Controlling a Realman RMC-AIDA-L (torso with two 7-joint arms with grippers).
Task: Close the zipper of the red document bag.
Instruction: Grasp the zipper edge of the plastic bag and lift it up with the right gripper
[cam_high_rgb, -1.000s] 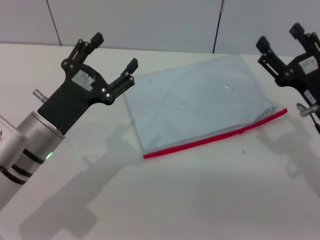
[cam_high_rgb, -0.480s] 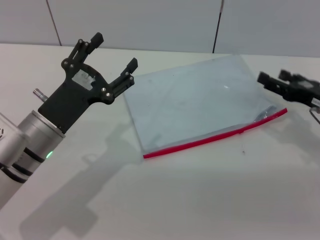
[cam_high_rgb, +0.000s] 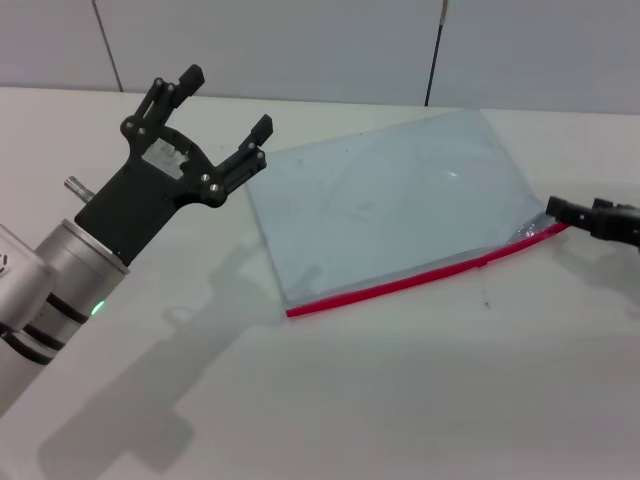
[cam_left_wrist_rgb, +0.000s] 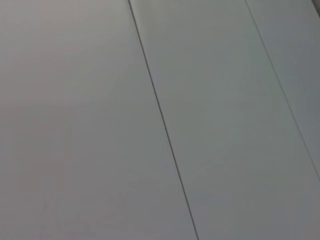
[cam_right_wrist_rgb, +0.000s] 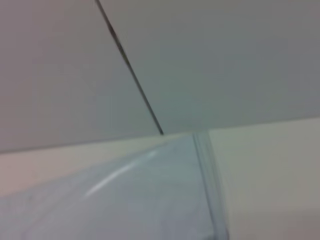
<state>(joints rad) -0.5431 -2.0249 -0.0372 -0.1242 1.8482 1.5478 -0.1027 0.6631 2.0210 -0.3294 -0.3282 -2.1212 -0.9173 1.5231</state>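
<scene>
Zipper (cam_high_rgb: 425, 279) end meets our right gripper (cam_high_rgb: 556, 211), finger state unclear; left gripper (cam_high_rgb: 226, 104) hovers, fingers apart.

Three cameras placed around the red document bag (cam_high_rgb: 395, 215)

The head view looks forward and down from above the table (cam_high_rgb: 400, 400), taking in the whole bag, the wall (cam_high_rgb: 300, 50) behind it and both arms beside it. The right wrist view sits low and very near the bag (cam_right_wrist_rgb: 140, 200), facing along its surface to the same wall (cam_right_wrist_rgb: 225, 60). The left wrist view faces only wall panels (cam_left_wrist_rgb: 225, 125), away from the bag.
</scene>
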